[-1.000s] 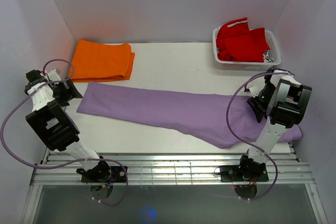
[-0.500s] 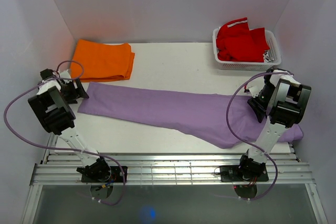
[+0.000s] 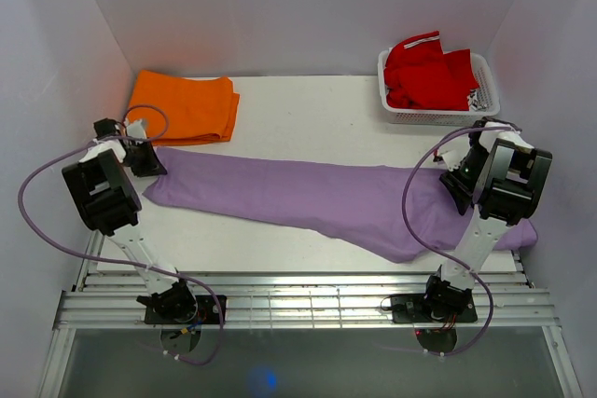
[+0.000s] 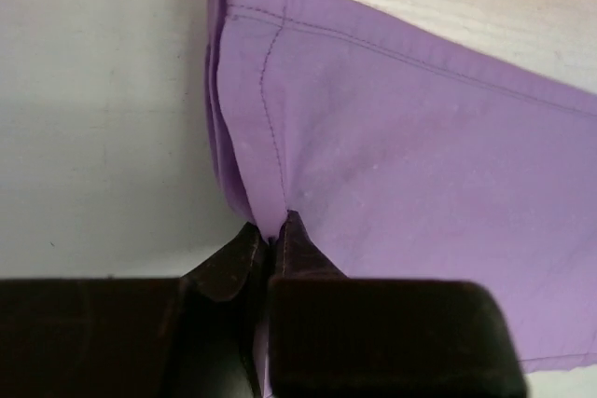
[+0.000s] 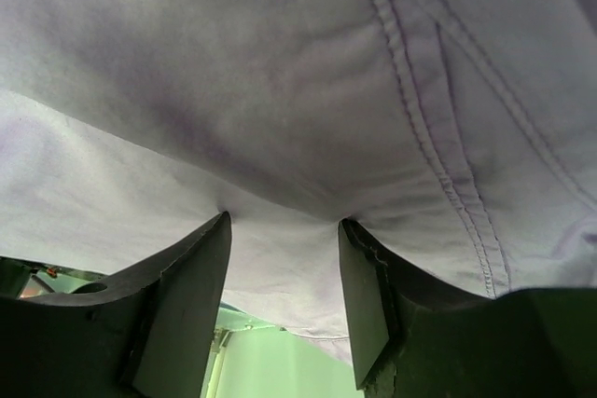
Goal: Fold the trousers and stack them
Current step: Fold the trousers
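Observation:
The lilac trousers [image 3: 308,198] lie stretched across the table from left to right, with the waist end at the right. My left gripper [image 3: 149,163] is at the leg hem on the far left. In the left wrist view it [image 4: 272,235] is shut on the folded hem edge of the trousers [image 4: 392,137], with a sliver of cloth pinched between the tips. My right gripper [image 3: 457,184] is over the waist end. Its jaws [image 5: 284,221] stand apart, both tips pressing into the trousers [image 5: 280,90] beside a stitched seam.
A folded orange garment [image 3: 182,107] lies at the back left, just behind the hem. A white basket [image 3: 438,116] holding a red garment [image 3: 424,72] stands at the back right. White walls close in both sides. The metal rail with the arm bases runs along the near edge.
My left arm swung right and forward to the hem and its jaws closed on the cloth, nudging the hem slightly right. The right arm stayed put.

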Controlling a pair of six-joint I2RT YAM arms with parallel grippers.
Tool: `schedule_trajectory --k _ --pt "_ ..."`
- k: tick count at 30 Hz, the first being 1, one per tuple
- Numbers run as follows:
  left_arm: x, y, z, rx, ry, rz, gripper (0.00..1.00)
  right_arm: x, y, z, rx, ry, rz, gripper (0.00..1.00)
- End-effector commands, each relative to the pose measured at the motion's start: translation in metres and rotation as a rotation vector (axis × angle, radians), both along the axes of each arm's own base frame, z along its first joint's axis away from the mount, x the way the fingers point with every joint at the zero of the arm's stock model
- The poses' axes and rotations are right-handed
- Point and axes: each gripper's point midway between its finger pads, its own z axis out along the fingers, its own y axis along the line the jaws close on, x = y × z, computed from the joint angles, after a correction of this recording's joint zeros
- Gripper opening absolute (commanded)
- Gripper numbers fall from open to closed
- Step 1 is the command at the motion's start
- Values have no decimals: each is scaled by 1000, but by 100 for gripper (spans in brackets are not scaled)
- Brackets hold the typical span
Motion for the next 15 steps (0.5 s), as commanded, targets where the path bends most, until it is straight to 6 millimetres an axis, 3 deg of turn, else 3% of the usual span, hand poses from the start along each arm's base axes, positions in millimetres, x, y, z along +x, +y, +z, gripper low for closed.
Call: schedule_trajectory --k 1,2,5,7,8,10,11,12,15 --pt "-38 3 -5 -63 125 77 7 23 11 -2 61 -77 54 56" --pt "-36 7 4 -80 105 88 0 22 14 -1 71 -78 59 55" --pt "-31 31 43 -109 32 127 0 16 40 -1 146 -81 84 53" --pt "-34 41 66 -125 8 126 0 10 70 -1 203 -79 109 52" --pt "-22 49 88 -104 -46 113 0 11 90 0 223 -75 150 52" --pt "-21 37 112 -161 -70 50 0 12 119 6 271 -90 165 52" --pt "-10 39 139 -158 -131 25 0 15 139 10 298 -100 197 52" --pt "-13 25 150 -230 -124 3 0 17 156 17 362 -109 191 54" --pt "-5 8 178 -310 -162 -46 0 43 179 41 444 -155 144 63"
